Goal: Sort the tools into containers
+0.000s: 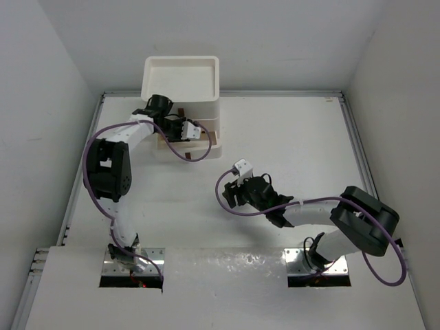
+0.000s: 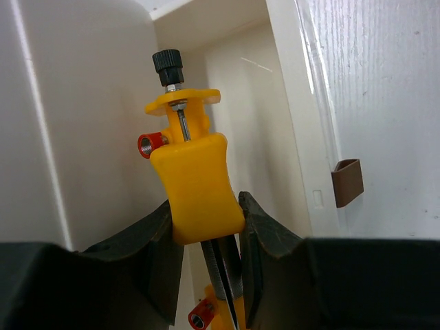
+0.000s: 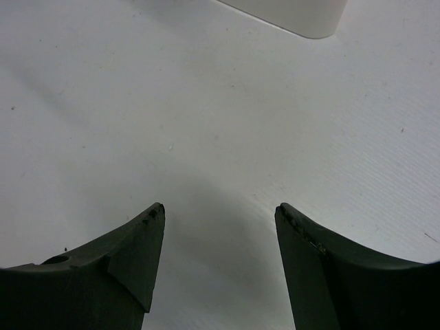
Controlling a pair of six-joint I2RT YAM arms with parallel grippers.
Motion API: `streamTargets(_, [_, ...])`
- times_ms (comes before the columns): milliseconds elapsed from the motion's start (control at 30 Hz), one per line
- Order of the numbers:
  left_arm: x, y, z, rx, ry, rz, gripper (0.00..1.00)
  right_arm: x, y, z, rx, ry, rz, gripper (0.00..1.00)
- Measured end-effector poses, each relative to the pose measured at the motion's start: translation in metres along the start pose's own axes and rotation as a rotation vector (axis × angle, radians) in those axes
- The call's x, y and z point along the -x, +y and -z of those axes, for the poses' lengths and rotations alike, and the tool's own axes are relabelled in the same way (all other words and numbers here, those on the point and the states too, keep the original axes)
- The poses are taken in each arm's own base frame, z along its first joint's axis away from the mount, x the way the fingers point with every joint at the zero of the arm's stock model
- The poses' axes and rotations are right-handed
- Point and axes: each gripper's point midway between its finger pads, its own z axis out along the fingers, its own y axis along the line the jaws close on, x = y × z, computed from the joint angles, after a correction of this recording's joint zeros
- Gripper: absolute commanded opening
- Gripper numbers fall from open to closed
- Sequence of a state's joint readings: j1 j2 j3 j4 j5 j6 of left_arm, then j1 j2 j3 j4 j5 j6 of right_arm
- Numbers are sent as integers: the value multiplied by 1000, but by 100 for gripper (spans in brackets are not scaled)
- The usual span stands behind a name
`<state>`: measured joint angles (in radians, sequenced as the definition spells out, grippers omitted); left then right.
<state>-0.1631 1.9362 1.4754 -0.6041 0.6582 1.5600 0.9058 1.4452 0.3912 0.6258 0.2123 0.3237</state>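
Tool (image 2: 196, 182) is clamped in left gripper (image 2: 205, 206). It has a yellow plastic body, a black knob (image 2: 168, 67) on top, a thin metal shaft (image 2: 183, 124) down the middle and a red cap (image 2: 147, 145) on one side. Jaws are narrow, pinching the waist of the yellow body from both sides. Tool is roughly upright, knob end away from the wrist. A dark, thin blade-like part runs down between the fingers. More yellow and red shows lower down, partly hidden. Exact tool type unclear.

Location: close against the box (image 1: 215, 82). White walls stand close on both sides in the left wrist view, with a brown handle (image 2: 347, 182) just to the right. Top view puts the left arm at the box front, where a drawer (image 1: 206, 146) looks pulled out. Cannot tell whether the tool is already inside the drawer.

Right gripper (image 3: 220, 210) is wide and holds nothing, hanging over the table (image 1: 295, 144), well apart from the box.

Handling guess: light, rigid hard plastic, smooth enough to slip or pivot if squeezed off-centre. The waist of the body is the good hold: flat sides, probably near the balance point. Avoid knob and shaft, which are thin, round and likely to twist. Probably not fragile, so a short drop into the drawer should be fine. Risk: knob or top flange catching the drawer wall on release.
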Motion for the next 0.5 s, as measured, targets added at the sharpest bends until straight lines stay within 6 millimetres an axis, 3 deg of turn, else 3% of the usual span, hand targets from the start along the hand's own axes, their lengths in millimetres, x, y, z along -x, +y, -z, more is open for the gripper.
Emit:
streamTargets(200, [-9,-4,-3,-21,31,-8,24,-2,2,0,11,5,-7,65])
streamTargets(233, [-10,-4,-3,-24,35,-13,33,-2,2,0,11,6,-9,65])
streamTargets(300, [-11,-3,-3,-27,42,-17,38,-2,3,-1,13,7,-10,65])
streamTargets(433, [-12,-4,-3,-37,47,1,60,-4,3,-1,15,12,-12,65])
streamTargets(500, [-12,-7,-3,-48,48,13,64,-2,4,-2,19,11,-13,65])
